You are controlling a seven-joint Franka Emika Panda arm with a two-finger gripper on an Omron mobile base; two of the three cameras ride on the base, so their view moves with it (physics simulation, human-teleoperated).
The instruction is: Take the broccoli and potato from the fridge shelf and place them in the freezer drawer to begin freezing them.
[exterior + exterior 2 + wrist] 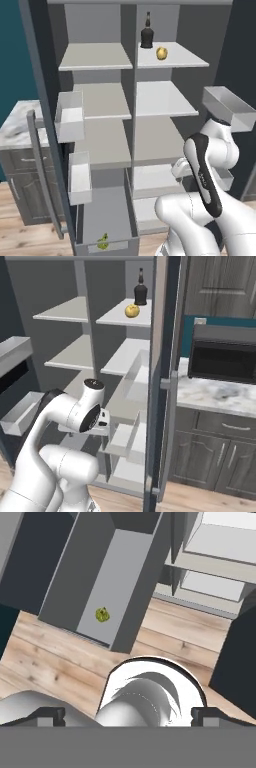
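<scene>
Broccoli point(103, 241) in freezer drawer point(127, 220), near front; potato point(161, 53) on top shelf point(187, 58), bottle point(146, 32) behind-left.

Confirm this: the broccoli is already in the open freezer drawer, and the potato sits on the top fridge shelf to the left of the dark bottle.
One thing is wrong. The potato sits to the right of the dark bottle, slightly in front of it, as the left base view shows. The rest holds: the broccoli lies in the open freezer drawer.

Matt grey freezer drawer point(75, 572); lumpy broccoli point(102, 615); smooth potato point(161, 53); glossy bottle point(146, 33)
</scene>
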